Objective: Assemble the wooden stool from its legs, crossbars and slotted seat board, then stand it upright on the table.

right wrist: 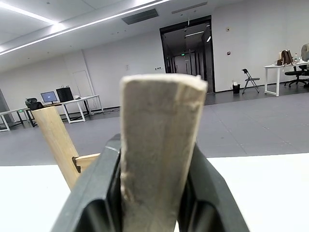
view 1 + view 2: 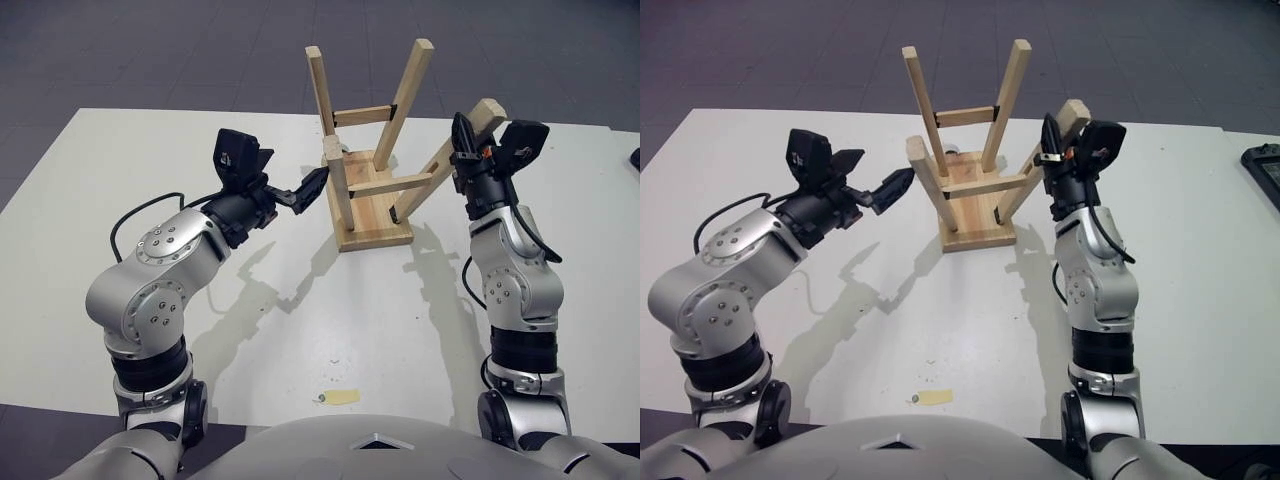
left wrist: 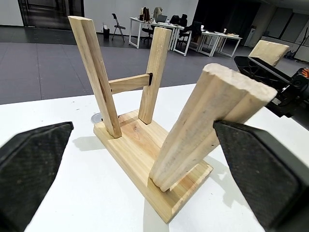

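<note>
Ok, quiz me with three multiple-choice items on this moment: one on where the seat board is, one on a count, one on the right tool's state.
1. Where is the seat board?
A) flat on the table, under the legs
B) on top of the legs
C) on the floor

2. How many legs point up?
A) two
B) three
C) four

3. The right tool is:
A) open, holding nothing
B) shut on a leg
C) shut on the seat board

Answers:
1 A, the board lies on the table with the legs rising from it.
2 C, four legs stand up from the board.
3 B, its fingers press both sides of one leg's top end.
</note>
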Controlling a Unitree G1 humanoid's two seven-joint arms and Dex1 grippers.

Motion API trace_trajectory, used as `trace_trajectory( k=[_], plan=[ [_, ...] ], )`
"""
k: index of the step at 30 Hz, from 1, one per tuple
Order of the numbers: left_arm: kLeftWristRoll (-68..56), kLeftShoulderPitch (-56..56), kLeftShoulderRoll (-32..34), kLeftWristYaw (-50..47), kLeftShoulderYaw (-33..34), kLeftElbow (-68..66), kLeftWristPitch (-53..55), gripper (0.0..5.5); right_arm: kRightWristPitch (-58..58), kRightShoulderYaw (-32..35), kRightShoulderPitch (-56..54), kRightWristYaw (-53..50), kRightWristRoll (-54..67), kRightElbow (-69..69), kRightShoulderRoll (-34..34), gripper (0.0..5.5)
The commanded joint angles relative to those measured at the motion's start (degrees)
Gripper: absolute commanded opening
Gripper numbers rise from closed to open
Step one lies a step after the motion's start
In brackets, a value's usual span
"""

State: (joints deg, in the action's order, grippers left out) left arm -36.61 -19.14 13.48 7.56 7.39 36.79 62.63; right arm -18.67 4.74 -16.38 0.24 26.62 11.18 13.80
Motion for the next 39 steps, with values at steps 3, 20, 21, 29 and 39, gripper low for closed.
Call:
trace_trajectory(
  k=[3,20,21,29,39],
  plan=[
    [2.38,-2.85,-4.64,-5.63,-0.15,-1.41,-1.67,5.40,-16.04,-3.58,13.77,3.54,-4.02,-7.62,7.77,1.06],
    [-2.06,7.35,6.67,-0.04,1.53,8.93,4.12,5.40,-12.53,-2.78,17.77,4.36,-1.89,-2.79,9.27,1.07],
    [-2.21,7.64,7.23,0.12,1.61,9.57,4.50,5.40,-12.15,-3.19,18.16,4.40,-2.42,-2.27,9.50,1.07],
    [-6.49,-17.56,-2.16,-11.62,8.57,8.14,0.00,5.40,-11.46,-4.01,18.11,0.99,-1.92,-1.07,6.90,1.07],
    [8.25,-28.26,-6.84,-12.79,-20.78,-7.88,1.32,5.40,-17.35,-7.97,18.95,-4.92,0.48,5.29,3.06,1.07]
  ],
)
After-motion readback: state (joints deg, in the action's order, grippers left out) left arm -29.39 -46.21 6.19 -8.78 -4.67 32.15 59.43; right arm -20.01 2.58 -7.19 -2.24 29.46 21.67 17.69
